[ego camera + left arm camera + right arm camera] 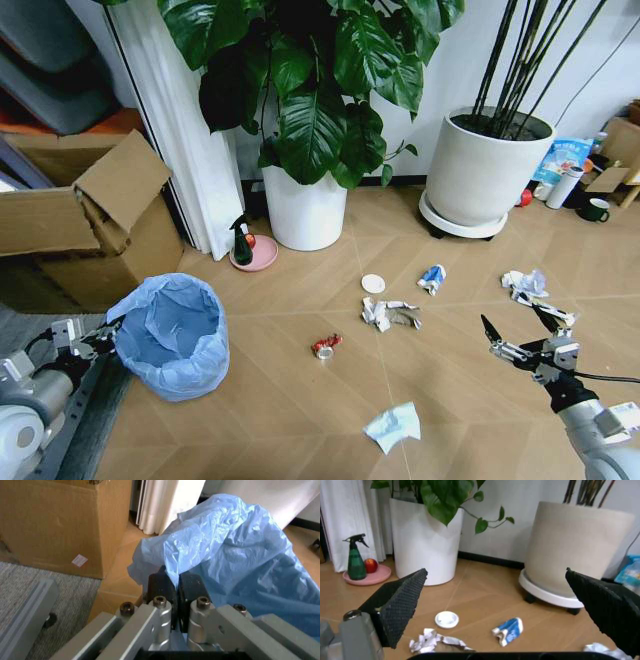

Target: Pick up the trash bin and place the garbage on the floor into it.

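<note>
Head view: bin (172,335) sitting on the wood floor (300,420), round, lined with a crinkly light-blue bag that spills over the rim. Left gripper (108,333) right up against the bin's near-left rim. Right gripper (525,327) hanging well above the floor, spread wide, nothing in it. Litter scattered between the two: red-silver can (324,346) roughly midway, white wad (393,427) nearer the right arm, crumpled wrapper (391,314), round lid (373,283) and blue-white wrapper (432,278) further out, another paper wad (525,284) just beyond the right fingertips.

Left wrist view: closer look at the grab, black pads (161,585) pressed together with a fold of blue bag (220,551) pinched between them, so clamped on the bin's liner edge. Cardboard box (60,521) just past the gripper.

Right wrist view: two black fingers (400,603) far apart, with lid (446,619), blue-white wrapper (509,630) and crumpled wrapper (432,642) lying between them on the floor. Two white pots (422,542) further back.
</note>
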